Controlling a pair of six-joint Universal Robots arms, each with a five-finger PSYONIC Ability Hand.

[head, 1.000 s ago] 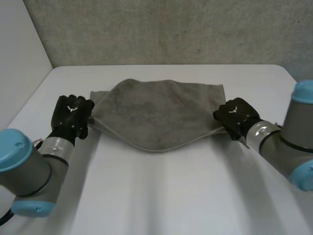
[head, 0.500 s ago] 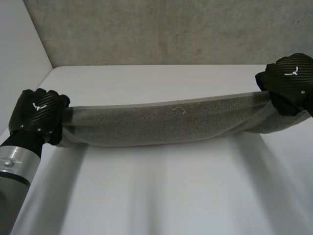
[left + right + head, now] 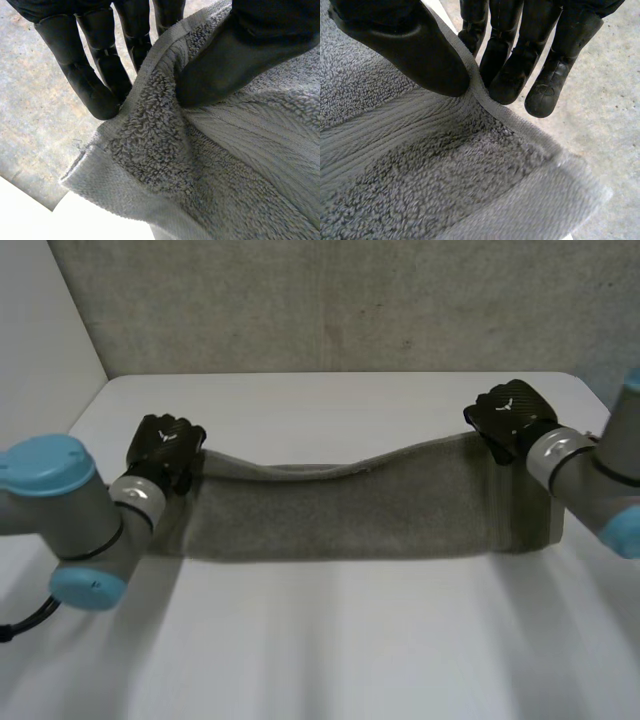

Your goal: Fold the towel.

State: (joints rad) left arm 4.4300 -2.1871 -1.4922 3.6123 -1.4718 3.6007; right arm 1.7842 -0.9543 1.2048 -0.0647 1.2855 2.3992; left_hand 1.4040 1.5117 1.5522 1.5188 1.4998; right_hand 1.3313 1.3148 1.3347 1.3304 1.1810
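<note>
The towel (image 3: 340, 515) now hangs nearer the front of the table (image 3: 330, 640) than before, sagging between the left hand (image 3: 165, 450) and right hand (image 3: 510, 415), each pinching an upper corner between thumb and fingers.

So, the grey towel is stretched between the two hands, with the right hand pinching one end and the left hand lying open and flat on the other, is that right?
Not quite: the left hand is not open. The left wrist view shows it pinching the towel near a corner, between thumb and fingers. The right hand does pinch the other end.
</note>
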